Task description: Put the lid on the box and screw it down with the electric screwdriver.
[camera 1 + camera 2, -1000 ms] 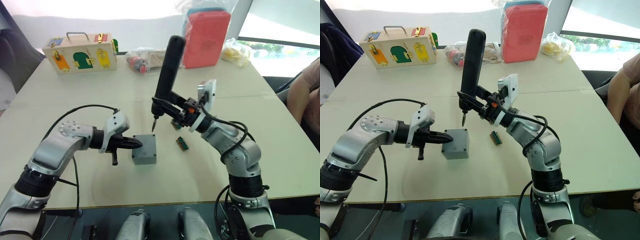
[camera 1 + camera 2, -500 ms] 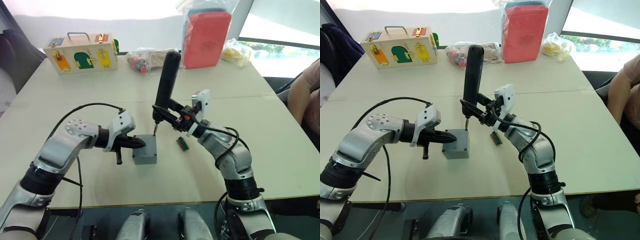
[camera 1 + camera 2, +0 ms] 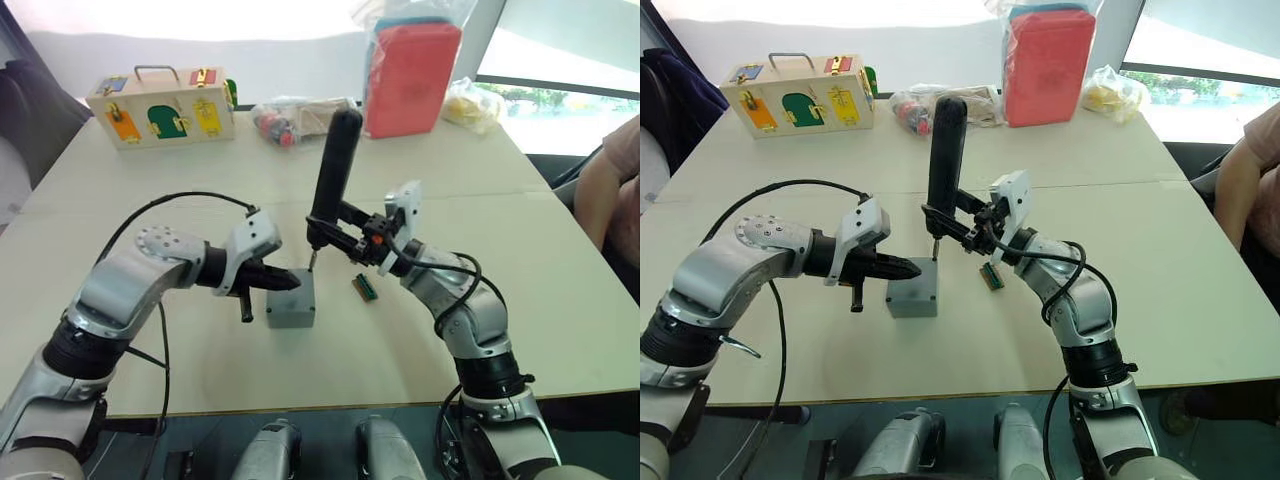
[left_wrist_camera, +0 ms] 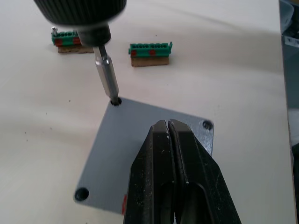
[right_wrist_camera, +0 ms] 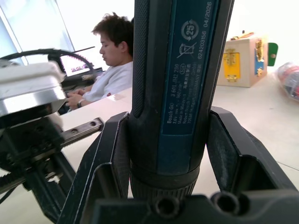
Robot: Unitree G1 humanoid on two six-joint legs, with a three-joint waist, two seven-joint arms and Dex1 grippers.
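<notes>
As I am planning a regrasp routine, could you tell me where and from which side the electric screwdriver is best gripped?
Grip the electric screwdriver low on its thick black barrel, from the robot's right, as the right gripper does now. It stands nearly upright with its bit in a corner hole of the lid, so a sideways clamp suits the round shaft.

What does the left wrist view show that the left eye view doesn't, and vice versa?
Left wrist view alone: the thin metal bit seated in a corner screw hole of the flat grey plastic lid, the other corner holes, and two small green terminal blocks beyond it. Left eye view alone: the wooden case with coloured doors, the red bag, both whole arms, and the right gripper clamped on the tool. Both: the slim black electric screwdriver, the small grey box and the shut left gripper over the lid.
</notes>
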